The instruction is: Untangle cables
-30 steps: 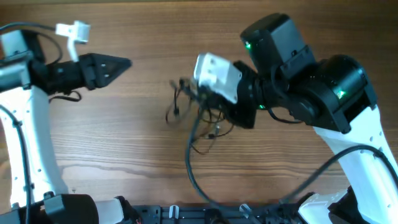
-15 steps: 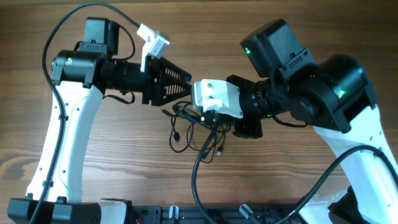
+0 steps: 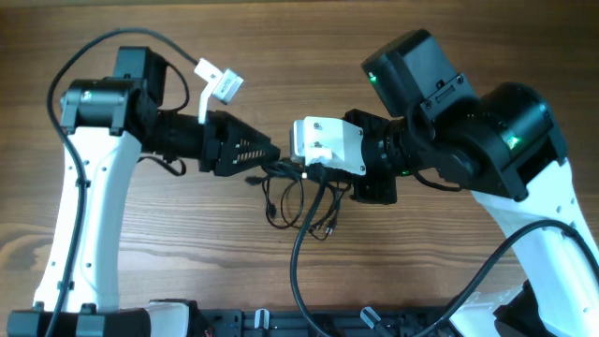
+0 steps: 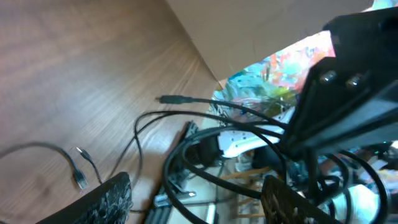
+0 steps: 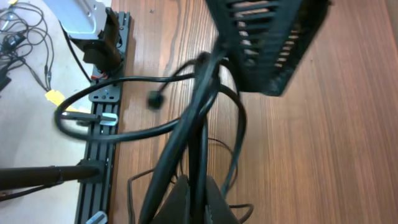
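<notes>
While the right gripper [image 5: 196, 186] is clamped on the cables [image 5: 202, 87], the left gripper [image 4: 196, 190] sits partly open among them, so it probably needs to close and pull away.

Fingertips and knot partly out of sight

The right gripper [image 5: 198, 200] and the left gripper [image 4: 199, 200] are each cut off by the bottom edge of their own wrist view, where the nearest strands blur. Overhead, the white camera housing [image 3: 328, 148] covers the right gripper's tips and part of the cables [image 3: 304, 201], whose crossings are too fine to follow.
</notes>
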`<state>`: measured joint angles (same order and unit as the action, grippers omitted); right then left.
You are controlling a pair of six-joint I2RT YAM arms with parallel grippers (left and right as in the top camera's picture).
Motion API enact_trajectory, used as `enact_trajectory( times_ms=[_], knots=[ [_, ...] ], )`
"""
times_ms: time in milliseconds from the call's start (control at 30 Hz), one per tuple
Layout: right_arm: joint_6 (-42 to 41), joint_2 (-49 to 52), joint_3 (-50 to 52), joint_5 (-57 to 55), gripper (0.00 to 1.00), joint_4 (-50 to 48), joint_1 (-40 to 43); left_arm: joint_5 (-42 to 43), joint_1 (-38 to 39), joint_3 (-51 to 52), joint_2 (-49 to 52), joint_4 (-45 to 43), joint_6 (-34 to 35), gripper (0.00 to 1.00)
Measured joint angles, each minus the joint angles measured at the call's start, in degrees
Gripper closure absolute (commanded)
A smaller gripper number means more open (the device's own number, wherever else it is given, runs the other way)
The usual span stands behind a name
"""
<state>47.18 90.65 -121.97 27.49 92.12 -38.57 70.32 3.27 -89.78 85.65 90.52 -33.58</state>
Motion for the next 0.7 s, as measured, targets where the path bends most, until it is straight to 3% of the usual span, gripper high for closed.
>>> enact_trajectory(
  times_ms=[367, 700],
  knots=[
    [0.0, 0.0, 0.0, -0.15, 0.94, 0.04, 0.0, -5.14, -0.24, 0.0, -2.84, 5.73, 0.04, 0.37],
    [-0.81, 0.0, 0.0, -0.59, 0.94, 0.02, 0.0, -5.68, -6.99, -0.02, -11.69, 3.54, -0.02, 0.33]
  ],
)
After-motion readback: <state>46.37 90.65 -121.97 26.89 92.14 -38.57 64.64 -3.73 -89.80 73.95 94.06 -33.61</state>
